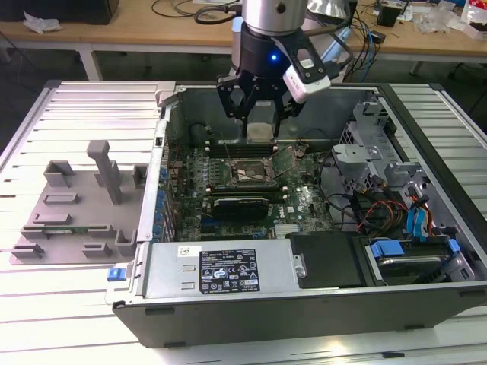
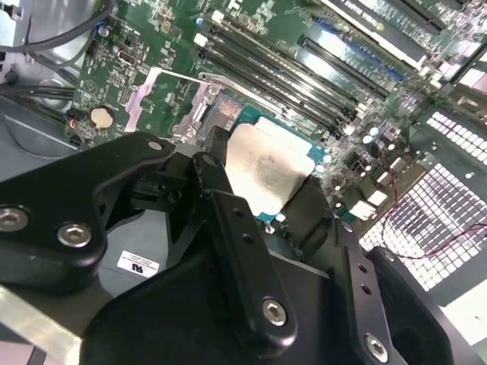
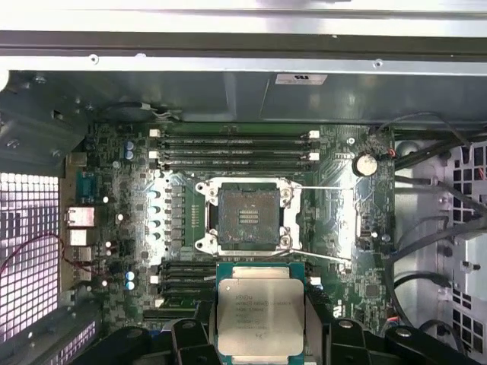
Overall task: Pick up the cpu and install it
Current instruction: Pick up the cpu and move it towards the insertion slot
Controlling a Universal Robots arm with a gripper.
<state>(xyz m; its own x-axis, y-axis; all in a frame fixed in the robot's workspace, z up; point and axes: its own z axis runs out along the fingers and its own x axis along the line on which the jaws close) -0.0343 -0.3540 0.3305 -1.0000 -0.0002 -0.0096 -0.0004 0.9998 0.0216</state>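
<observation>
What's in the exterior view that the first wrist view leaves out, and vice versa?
Exterior view: the grey plastic rack on the table beside the open computer case, and the arm above it. First wrist view: the round coin battery. Both: the silvery chip held in the pincer, and the empty socket.

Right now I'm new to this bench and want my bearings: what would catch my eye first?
The gripper holds the silvery cpu above the green motherboard inside the open computer case. In the first wrist view, the empty socket sits bare, a little apart from the chip.
</observation>
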